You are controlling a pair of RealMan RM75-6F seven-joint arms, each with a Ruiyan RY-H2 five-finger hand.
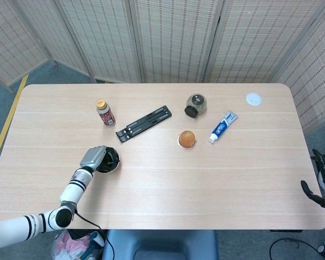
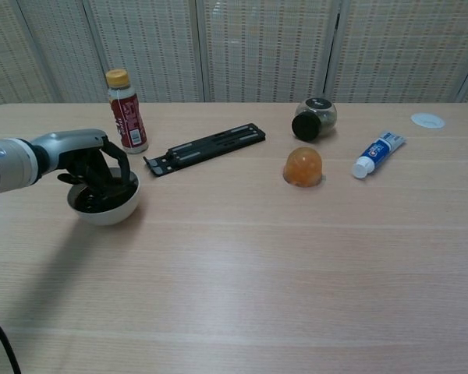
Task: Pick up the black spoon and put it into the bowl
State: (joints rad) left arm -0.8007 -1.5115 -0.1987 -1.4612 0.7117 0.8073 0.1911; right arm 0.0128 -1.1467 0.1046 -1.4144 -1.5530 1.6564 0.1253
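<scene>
Head view: left hand (image 1: 93, 157) is sitting over the left rim of the white bowl (image 1: 111, 164), near the table's (image 1: 206, 179) front-left area. Bowl's inside is looking dark; black spoon can't be picked out here. Right hand (image 1: 320, 187) is hanging off the table's right edge, grasp state unclear.

Chest view: left hand (image 2: 90, 160) is arching over the bowl (image 2: 109, 210), dark fingers (image 2: 113, 167) curling down inside it. Black spoon (image 2: 101, 196) seems to be lying in the bowl under those fingers; can't tell whether it's being grasped or released. Red bottle (image 2: 125, 111) is standing just behind.
</scene>
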